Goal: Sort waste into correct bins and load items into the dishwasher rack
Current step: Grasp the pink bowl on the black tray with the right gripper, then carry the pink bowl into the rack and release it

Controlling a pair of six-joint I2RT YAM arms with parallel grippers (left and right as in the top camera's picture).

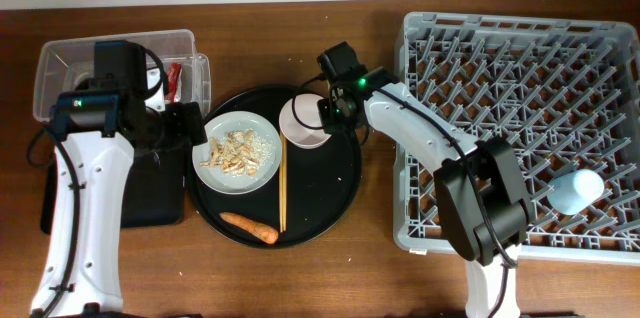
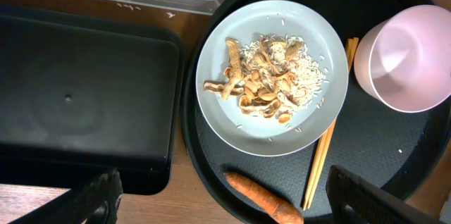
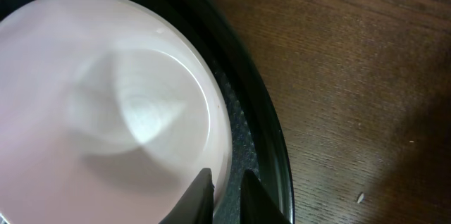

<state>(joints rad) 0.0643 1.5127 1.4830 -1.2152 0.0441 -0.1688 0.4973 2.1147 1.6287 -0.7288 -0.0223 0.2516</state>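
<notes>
Straddling the rim of the white bowl (image 1: pixel 303 123), the right fingers (image 3: pixel 203 197) are not yet closed on it, one tip inside the bowl and the other outside. The bowl stands on the back part of the round black tray (image 1: pixel 335 183), near the middle of the worktop (image 1: pixel 380 278).

The left fingers (image 2: pixel 106 197) are spread wide with nothing between them. They hang just beside the left rim of the grey plate (image 1: pixel 215 173), where the round tray meets the flat black tray (image 1: pixel 150 198).

The plate rests on the round tray and carries the beige food scraps (image 1: pixel 238 150). The wooden chopsticks (image 1: pixel 282 188) lie along its right side, and the carrot (image 1: pixel 250 226) lies on the tray towards the front edge.

The clear tub (image 1: pixel 60 68) sits at the back-left corner with the red wrapper (image 1: pixel 175 78) inside it, and the flat black tray lies in front of it along the left edge. The dishwasher rack (image 1: pixel 470 68) fills the right side, with the light-blue cup (image 1: pixel 578 190) among its pegs near the right edge.
</notes>
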